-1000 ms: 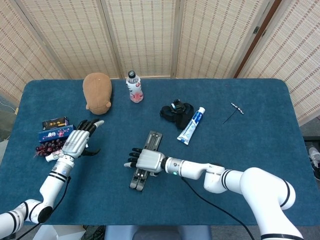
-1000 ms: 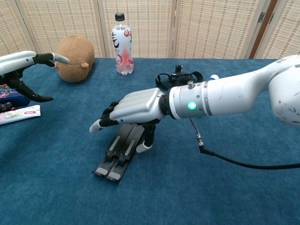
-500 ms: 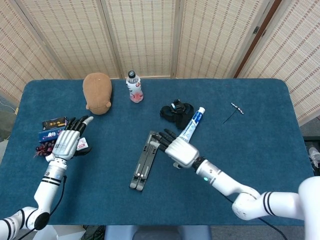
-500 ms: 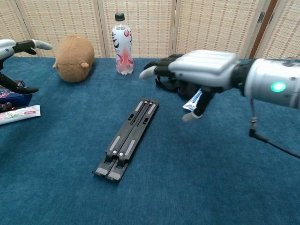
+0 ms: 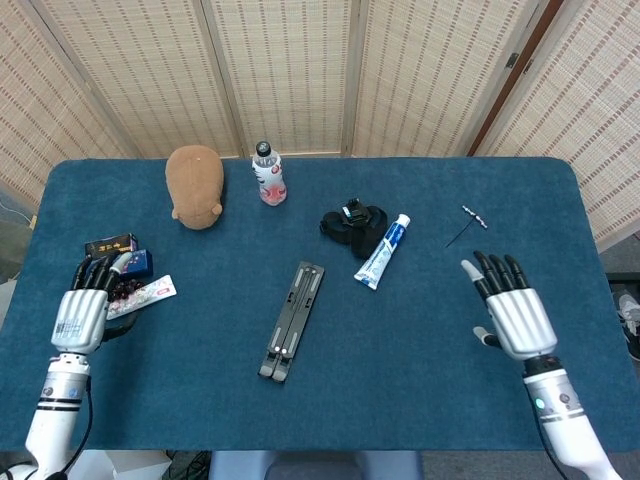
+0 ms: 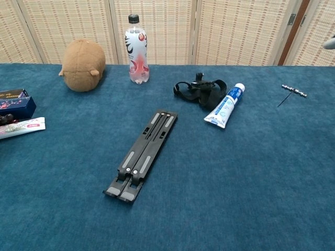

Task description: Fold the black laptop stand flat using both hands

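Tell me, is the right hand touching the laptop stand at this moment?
Apart. In the head view the right hand is open near the table's right edge, with wide bare cloth between it and the laptop stand, which lies flat in the middle.

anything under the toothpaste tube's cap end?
The toothpaste tube has its cap end clear of the black strap bundle; that end lies on the blue table.
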Available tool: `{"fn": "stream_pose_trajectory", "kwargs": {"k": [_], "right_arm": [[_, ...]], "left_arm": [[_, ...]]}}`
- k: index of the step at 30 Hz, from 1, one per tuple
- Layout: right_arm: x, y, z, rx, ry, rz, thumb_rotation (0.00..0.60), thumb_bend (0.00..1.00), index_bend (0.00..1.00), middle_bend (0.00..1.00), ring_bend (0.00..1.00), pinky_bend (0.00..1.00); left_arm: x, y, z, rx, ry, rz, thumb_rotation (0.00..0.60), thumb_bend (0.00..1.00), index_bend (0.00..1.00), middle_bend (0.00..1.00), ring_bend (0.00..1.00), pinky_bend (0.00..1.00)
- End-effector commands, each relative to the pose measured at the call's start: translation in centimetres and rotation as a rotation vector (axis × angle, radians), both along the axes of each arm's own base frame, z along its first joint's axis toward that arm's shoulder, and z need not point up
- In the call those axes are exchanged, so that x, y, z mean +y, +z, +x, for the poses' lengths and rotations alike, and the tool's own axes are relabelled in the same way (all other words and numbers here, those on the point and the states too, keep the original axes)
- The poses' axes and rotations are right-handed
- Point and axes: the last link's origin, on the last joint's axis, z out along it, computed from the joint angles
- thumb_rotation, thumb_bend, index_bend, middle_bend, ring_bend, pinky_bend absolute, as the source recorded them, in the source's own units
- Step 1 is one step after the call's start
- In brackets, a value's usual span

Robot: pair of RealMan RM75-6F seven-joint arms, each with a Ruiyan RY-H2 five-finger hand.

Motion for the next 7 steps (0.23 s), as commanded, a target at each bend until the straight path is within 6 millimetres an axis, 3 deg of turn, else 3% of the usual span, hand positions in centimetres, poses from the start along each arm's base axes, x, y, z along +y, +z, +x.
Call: {"fn": "stream_pose_trajectory", "kwargs": {"k": [1,7], "right_arm": [[2.2,1.4,-1.6,0.0,-0.041,-0.041,0.6,0.06,0.0,0.0,0.0,0.0],[4.6,2.2,-2.9,-0.034,-0.077,-0.096,0.6,0.06,0.0,0.0,0.0,0.0]], "left_arm": [[-2.2,1.1,-0.4,0.009,0.002,0.029,0.6,0.22,0.08,0.07,0.11,0.0],[-4.9,2.2,-0.4,0.013,0.008,0.073,0.6,0.22,0.08,0.07,0.11,0.0]]}}
